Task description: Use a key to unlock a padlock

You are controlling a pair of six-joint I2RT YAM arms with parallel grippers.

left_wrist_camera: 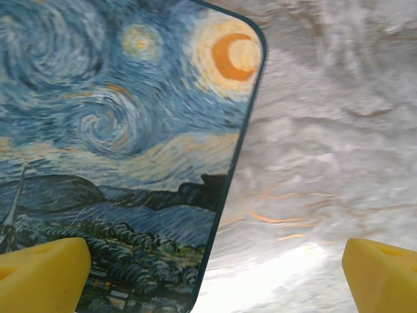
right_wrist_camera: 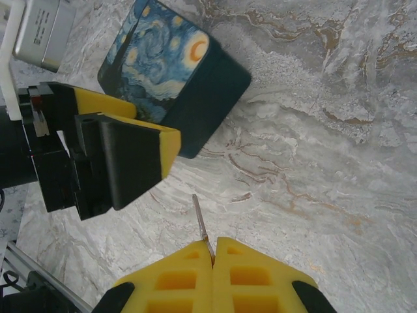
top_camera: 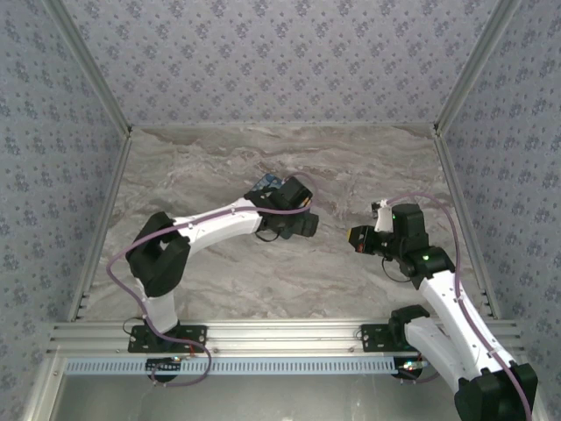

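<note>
The left gripper [left_wrist_camera: 212,276] hangs over the painted box [left_wrist_camera: 124,130], its yellow fingertips [left_wrist_camera: 40,274] spread wide apart at the lower corners of its wrist view, one over the box lid and the other over the grey-veined marble tabletop [right_wrist_camera: 313,130]. The lid carries a swirling starry-night picture with an orange crescent moon. In the right wrist view the box lies at upper left. At the bottom edge, the right gripper [right_wrist_camera: 213,253] is pressed together on a thin silvery metal blade [right_wrist_camera: 201,218] that pokes out toward the box; the rest of the piece is hidden between the pads. A grey label [right_wrist_camera: 40,29] at upper left bears print too small to read.
</note>
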